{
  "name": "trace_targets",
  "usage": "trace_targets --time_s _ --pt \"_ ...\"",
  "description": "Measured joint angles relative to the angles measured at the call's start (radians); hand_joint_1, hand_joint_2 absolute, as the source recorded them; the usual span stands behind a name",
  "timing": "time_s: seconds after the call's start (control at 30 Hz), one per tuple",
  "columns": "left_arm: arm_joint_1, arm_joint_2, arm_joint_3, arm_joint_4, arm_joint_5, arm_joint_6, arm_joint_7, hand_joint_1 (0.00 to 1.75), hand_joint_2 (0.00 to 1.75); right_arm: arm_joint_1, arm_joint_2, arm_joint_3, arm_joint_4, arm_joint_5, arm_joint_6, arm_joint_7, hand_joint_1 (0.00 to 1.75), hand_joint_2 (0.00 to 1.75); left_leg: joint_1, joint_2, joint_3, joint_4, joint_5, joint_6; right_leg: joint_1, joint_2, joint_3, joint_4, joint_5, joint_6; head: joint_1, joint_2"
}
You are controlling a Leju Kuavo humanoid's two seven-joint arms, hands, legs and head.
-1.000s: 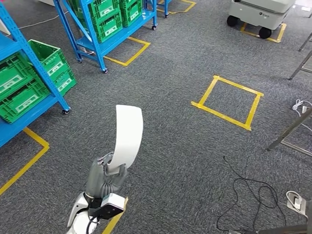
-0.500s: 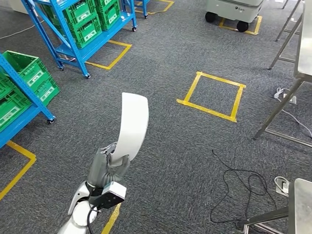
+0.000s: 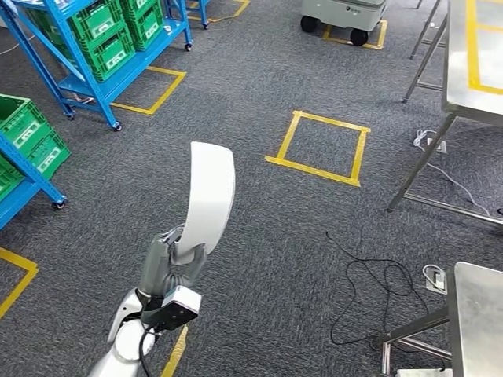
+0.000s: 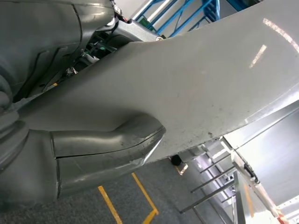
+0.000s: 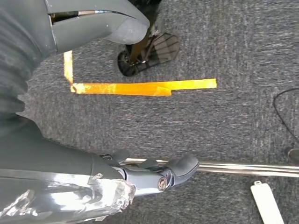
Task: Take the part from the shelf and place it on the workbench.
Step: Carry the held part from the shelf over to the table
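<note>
Grey carpet with yellow tape squares spreads out in the head view, blue shelves (image 3: 89,47) far left, a steel workbench (image 3: 475,55) far right. The left hand (image 3: 169,267) clamps the white curved part (image 3: 209,196) upright at its lower end.

The left wrist view shows the thumb (image 4: 105,144) pressing the part's smooth, likely slippery face; it looks thin, light and stiff.

In the right wrist view, the right hand (image 5: 105,102) hangs over the carpet with its fingers apart, holding nothing.

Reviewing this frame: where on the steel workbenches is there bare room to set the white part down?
The left hand holds the white part. The near workbench at lower right shows a bare steel top. The far workbench is bare too, beside its yellow tape stripe. Floor below is cluttered with black cable and a power strip.
</note>
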Motion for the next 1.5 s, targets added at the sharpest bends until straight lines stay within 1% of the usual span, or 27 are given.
trace_targets --time_s 0.03,0.17,0.23,0.3,0.33,0.37,0.4,0.47,0.53,0.63,0.7,0.73,0.8,0.83,0.87,0.9,0.97,1.03,1.13,1.2,1.23,1.3,1.33,1.37,1.4,1.43,1.5 --pt "0.0 0.001 0.0 0.0 0.0 0.001 0.001 1.75 1.75 -0.002 0.0 -0.001 -0.001 0.002 0.001 0.0 0.0 1.75 -0.003 0.004 -0.002 0.005 -0.003 -0.005 0.001 -0.006 0.017 -0.03 0.003 -0.006 0.0 0.0" --pt "-0.001 0.002 0.0 -0.002 0.0 0.004 0.004 1.75 1.75 0.003 0.0 -0.012 -0.003 0.018 0.007 0.0 0.0 1.75 -0.001 0.006 -0.006 0.022 -0.02 -0.02 0.003 0.011 0.018 -0.037 0.002 -0.035 0.0 0.0" --pt "-0.001 0.003 0.0 -0.002 0.0 0.005 0.005 1.75 1.75 0.002 0.0 -0.017 -0.004 0.024 0.013 0.0 0.0 1.75 0.003 -0.014 -0.039 0.1 -0.073 -0.029 0.001 0.021 0.018 -0.04 0.006 -0.046 -0.002 0.0" --pt "0.001 0.005 0.0 -0.002 0.0 0.005 0.005 1.75 1.75 0.001 -0.001 -0.02 -0.005 0.025 0.015 0.0 0.0 1.75 0.004 -0.028 -0.101 0.235 -0.136 -0.031 0.003 0.033 0.016 -0.04 0.006 -0.051 -0.002 0.0" --pt "0.003 0.006 0.0 -0.002 0.001 0.006 0.005 1.75 1.75 0.002 -0.001 -0.021 -0.005 0.027 0.017 0.0 0.0 1.75 0.004 -0.029 -0.125 0.283 -0.148 -0.03 0.005 0.039 0.016 -0.039 0.006 -0.052 -0.002 0.0" --pt "0.003 0.008 0.0 -0.002 0.001 0.006 0.005 1.75 1.75 0.003 -0.002 -0.023 -0.005 0.03 0.019 0.001 0.0 1.75 0.004 -0.03 -0.135 0.299 -0.142 -0.028 0.006 0.047 0.016 -0.039 0.006 -0.053 -0.002 0.0" --pt "0.004 0.009 0.0 -0.002 0.002 0.006 0.005 1.75 1.75 0.003 -0.003 -0.024 -0.005 0.034 0.021 0.001 0.0 1.75 0.004 -0.032 -0.126 0.276 -0.116 -0.024 0.008 0.055 0.017 -0.039 0.007 -0.053 -0.002 0.0" --pt "0.003 0.01 0.0 -0.002 0.004 0.006 0.005 1.75 1.75 0.003 -0.003 -0.026 -0.005 0.044 0.025 0.001 0.0 1.75 0.002 -0.053 -0.07 0.153 -0.041 -0.012 0.009 0.07 0.019 -0.039 0.007 -0.053 -0.002 0.0" --pt "0.002 0.011 0.0 -0.003 0.007 0.006 0.005 1.75 1.75 0.002 -0.003 -0.028 -0.006 0.051 0.027 0.001 0.0 1.75 0.001 -0.076 -0.024 0.052 -0.004 -0.002 0.01 0.083 0.016 -0.037 0.009 -0.048 -0.002 0.0" --pt "0.001 0.011 0.0 -0.003 0.009 0.006 0.005 1.75 1.75 0.004 -0.003 -0.034 -0.006 0.057 0.03 0.001 0.0 1.75 0.001 -0.074 -0.014 0.016 -0.004 0.006 0.009 0.093 0.003 -0.037 0.015 -0.033 -0.001 0.0" --pt "0.0 0.011 0.0 -0.004 0.01 0.003 0.005 1.75 1.75 0.005 -0.003 -0.037 -0.006 0.064 0.031 0.001 0.0 1.75 0.004 -0.062 -0.01 0.003 0.004 0.011 0.009 0.073 -0.014 -0.011 -0.004 -0.024 0.001 0.0" --pt "-0.001 0.011 0.001 -0.004 0.01 0.001 0.005 1.75 1.75 0.004 -0.004 -0.038 -0.006 0.069 0.033 0.001 0.0 1.75 0.005 -0.054 -0.008 -0.002 0.007 0.014 0.008 0.059 -0.035 0.032 -0.03 -0.02 0.003 0.0" --pt "-0.004 0.013 0.001 -0.003 0.009 -0.002 0.007 1.75 1.75 0.001 -0.005 -0.042 -0.006 0.081 0.036 -0.001 0.0 1.75 0.003 -0.038 -0.008 -0.003 0.007 0.016 0.007 0.041 -0.095 0.161 -0.091 -0.012 0.005 0.0" --pt "-0.005 0.015 0.002 -0.002 0.007 -0.004 0.01 1.75 1.75 0.001 -0.006 -0.045 -0.006 0.086 0.037 -0.001 0.0 1.75 0.002 -0.031 -0.009 -0.002 0.007 0.017 0.006 0.038 -0.12 0.215 -0.109 -0.009 0.004 0.0" --pt "-0.007 0.016 0.002 0.0 0.006 -0.006 0.014 1.75 1.75 0.002 -0.007 -0.047 -0.006 0.09 0.038 -0.002 0.0 1.75 0.002 -0.024 -0.008 -0.002 0.006 0.017 0.005 0.036 -0.131 0.237 -0.109 -0.006 0.004 0.0" --pt "-0.01 0.017 0.002 0.001 0.004 -0.008 0.017 1.75 1.75 0.003 -0.007 -0.049 -0.006 0.094 0.038 -0.002 0.0 1.75 0.002 -0.017 -0.008 -0.001 0.006 0.016 0.004 0.034 -0.121 0.22 -0.09 -0.004 0.005 0.0" --pt "-0.014 0.018 0.002 0.002 0.002 -0.012 0.022 1.75 1.75 0.002 -0.008 -0.053 -0.007 0.1 0.039 -0.003 0.0 1.75 0.002 -0.007 -0.006 0.001 0.002 0.011 0.002 0.016 -0.054 0.094 -0.03 -0.001 0.004 0.0" --pt "-0.018 0.019 0.002 0.002 0.001 -0.014 0.023 1.75 1.75 -0.001 -0.008 -0.056 -0.008 0.103 0.041 -0.006 0.0 1.75 -0.003 0.001 -0.007 0.009 -0.003 0.001 0.003 -0.002 0.005 -0.014 0.001 -0.007 0.005 0.0" --pt "-0.021 0.02 0.003 0.003 0.0 -0.015 0.023 1.75 1.75 -0.001 -0.009 -0.061 -0.008 0.106 0.043 -0.008 0.0 1.75 -0.006 0.012 -0.008 0.014 -0.006 -0.009 0.008 0.005 0.015 -0.034 0.002 -0.027 0.003 0.0" --pt "-0.024 0.021 0.003 0.003 0.0 -0.015 0.023 1.75 1.75 0.001 -0.009 -0.065 -0.008 0.107 0.043 -0.008 0.0 1.75 -0.001 0.0 -0.016 0.036 -0.028 -0.019 0.007 0.015 0.015 -0.037 0.005 -0.041 0.002 0.0" --pt "-0.026 0.022 0.003 0.004 0.0 -0.015 0.023 1.75 1.75 0.0 -0.009 -0.066 -0.008 0.108 0.043 -0.009 0.0 1.75 0.001 -0.011 -0.031 0.072 -0.054 -0.024 0.006 0.02 0.015 -0.038 0.007 -0.047 0.0 0.0" --pt "-0.027 0.024 0.003 0.006 0.0 -0.015 0.023 1.75 1.75 -0.001 -0.009 -0.068 -0.009 0.111 0.044 -0.011 0.0 1.75 0.003 -0.027 -0.09 0.2 -0.12 -0.029 0.007 0.031 0.012 -0.038 0.009 -0.055 -0.002 0.0" --pt "-0.026 0.026 0.003 0.009 0.0 -0.015 0.023 1.75 1.75 -0.001 -0.009 -0.068 -0.009 0.112 0.044 -0.012 0.0 1.75 0.003 -0.029 -0.12 0.262 -0.143 -0.029 0.008 0.037 0.011 -0.038 0.01 -0.056 -0.002 0.0" --pt "-0.025 0.028 0.003 0.011 0.0 -0.015 0.023 1.75 1.75 -0.001 -0.009 -0.069 -0.009 0.113 0.044 -0.012 0.0 1.75 0.003 -0.03 -0.139 0.299 -0.148 -0.027 0.01 0.044 0.01 -0.038 0.01 -0.057 -0.002 0.0" --pt "-0.025 0.03 0.003 0.013 0.0 -0.015 0.023 1.75 1.75 0.0 -0.009 -0.069 -0.009 0.114 0.044 -0.012 0.0 1.75 0.003 -0.031 -0.14 0.298 -0.133 -0.024 0.011 0.051 0.01 -0.038 0.011 -0.058 -0.002 0.0" --pt "-0.024 0.032 0.003 0.014 0.0 -0.015 0.023 1.75 1.75 0.0 -0.009 -0.07 -0.009 0.115 0.044 -0.012 0.0 1.75 0.003 -0.035 -0.123 0.259 -0.101 -0.019 0.012 0.059 0.01 -0.038 0.012 -0.058 -0.002 0.0" --pt "-0.025 0.035 0.004 0.015 0.001 -0.018 0.023 1.75 1.75 -0.001 -0.008 -0.07 -0.009 0.118 0.044 -0.012 0.0 1.75 0.0 -0.056 -0.061 0.128 -0.03 -0.006 0.014 0.073 0.011 -0.037 0.013 -0.057 -0.001 0.0"
